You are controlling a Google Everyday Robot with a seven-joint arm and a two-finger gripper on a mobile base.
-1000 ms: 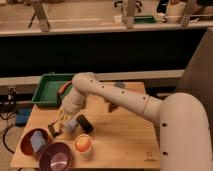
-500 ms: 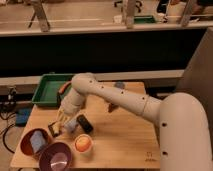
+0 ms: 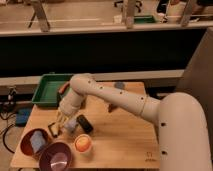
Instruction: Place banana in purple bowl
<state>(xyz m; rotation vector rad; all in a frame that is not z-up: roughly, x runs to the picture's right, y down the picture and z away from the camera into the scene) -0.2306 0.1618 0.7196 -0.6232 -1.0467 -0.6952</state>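
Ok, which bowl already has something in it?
The red-brown bowl, far left, holding a bluish item; the purple bowl looks empty. The tool is behind them.

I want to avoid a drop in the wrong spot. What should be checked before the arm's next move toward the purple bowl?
1. Purple bowl in view, top unblocked: ok.
2. Gripper above that bowl: not ok; it hangs over the table behind it.
3. Banana firmly held: cannot tell; only a pale-yellow shape shows at the gripper.
4. Orange fruit outside the bowl: ok; it sits just right of it.
5. Red-brown bowl apart from the purple bowl: cannot tell; the rims look close.
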